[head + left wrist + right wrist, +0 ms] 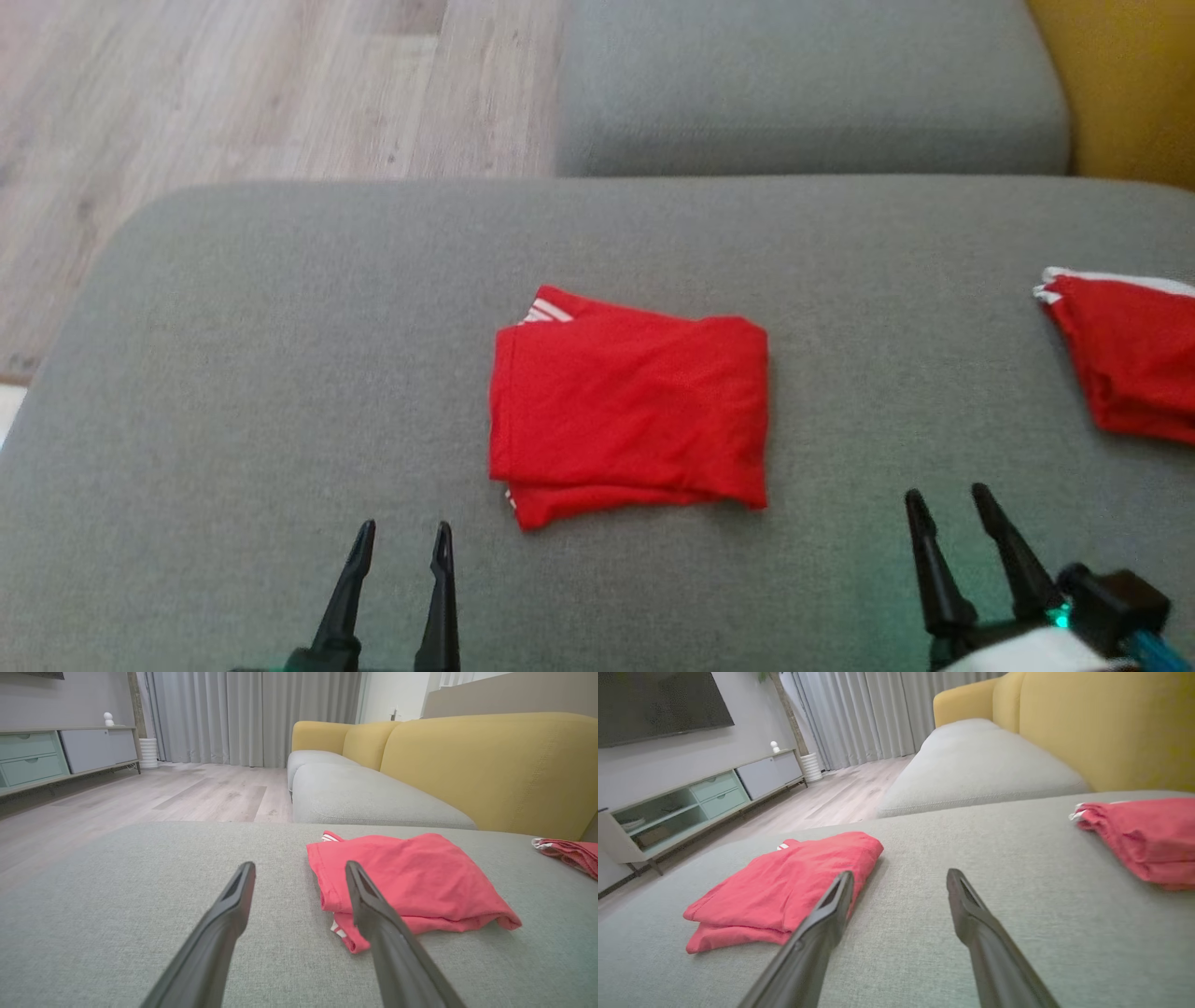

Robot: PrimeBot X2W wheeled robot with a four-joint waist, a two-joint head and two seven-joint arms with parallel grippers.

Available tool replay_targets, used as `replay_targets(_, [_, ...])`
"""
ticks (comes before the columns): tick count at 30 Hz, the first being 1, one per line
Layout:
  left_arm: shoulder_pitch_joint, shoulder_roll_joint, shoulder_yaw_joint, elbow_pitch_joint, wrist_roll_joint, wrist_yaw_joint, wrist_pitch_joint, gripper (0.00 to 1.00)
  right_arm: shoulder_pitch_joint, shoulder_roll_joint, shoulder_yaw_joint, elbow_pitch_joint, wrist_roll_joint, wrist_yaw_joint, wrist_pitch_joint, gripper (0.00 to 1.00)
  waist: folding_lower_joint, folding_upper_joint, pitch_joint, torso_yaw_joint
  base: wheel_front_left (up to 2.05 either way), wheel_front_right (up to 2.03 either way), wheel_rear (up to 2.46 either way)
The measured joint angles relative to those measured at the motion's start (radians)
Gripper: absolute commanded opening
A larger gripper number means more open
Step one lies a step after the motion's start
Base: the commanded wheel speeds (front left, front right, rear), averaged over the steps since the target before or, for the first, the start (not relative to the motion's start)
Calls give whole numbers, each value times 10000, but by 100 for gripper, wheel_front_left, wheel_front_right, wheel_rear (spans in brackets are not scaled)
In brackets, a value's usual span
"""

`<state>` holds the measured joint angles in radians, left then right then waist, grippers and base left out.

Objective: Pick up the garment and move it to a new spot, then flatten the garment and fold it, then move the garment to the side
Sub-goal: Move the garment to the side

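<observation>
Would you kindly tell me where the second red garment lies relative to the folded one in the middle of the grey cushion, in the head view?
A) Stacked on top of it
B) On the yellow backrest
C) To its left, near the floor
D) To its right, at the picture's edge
D: the second red garment lies on the grey cushion, apart from the folded garment, at the right edge.

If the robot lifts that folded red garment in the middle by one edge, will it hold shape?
Probably not: the red garment is thin fabric in loose layers, so it would likely droop and unfold. Pushed across the grey cushion, it may bunch rather than slide.
</observation>
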<state>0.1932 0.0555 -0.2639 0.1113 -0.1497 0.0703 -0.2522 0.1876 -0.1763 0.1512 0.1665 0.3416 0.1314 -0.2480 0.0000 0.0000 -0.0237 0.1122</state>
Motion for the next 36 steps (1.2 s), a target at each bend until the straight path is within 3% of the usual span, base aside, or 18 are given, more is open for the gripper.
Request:
replay_targets(5, [-102,0,-12,-169,0,-100,0,100,-1359,-261,800,911,1638,0,405,100,0,0,641,258,0,0,0])
replay_targets(12, [-1160,-10,8,-288,0,-192,0,100,-4024,-805,1682,1952,4861,0,2316,100,3,0,1836,618,0,0,0])
replay_targets(16, [-1334,-19,-4,-272,-2,-278,0,100,-4685,-920,1952,2681,6608,0,3684,100,4,-1,2303,825,0,0,0])
replay_targets(23, [-1556,-29,-19,-272,-217,-201,0,100,-4828,-1116,1871,2006,9833,0,5873,100,1,0,2670,1088,0,0,0])
replay_targets(25, [-1556,-29,-23,-263,-270,-176,0,100,-4811,-1093,1933,1802,10324,0,6209,76,0,0,2686,1067,0,0,0])
replay_targets(27, [-1556,-29,-35,-257,-270,-174,0,100,-4803,-1081,2011,1732,10454,0,6347,36,0,-1,2686,1047,0,0,0])
replay_targets(30, [-1558,-29,-69,-232,-268,-173,0,100,-4791,-1049,2238,1620,10623,0,6562,0,0,0,2689,955,0,0,0])
replay_targets(36, [-1709,-29,-82,-232,-267,-173,0,100,-4787,-1208,2663,1191,10285,0,6096,0,0,0,2711,713,0,0,0])
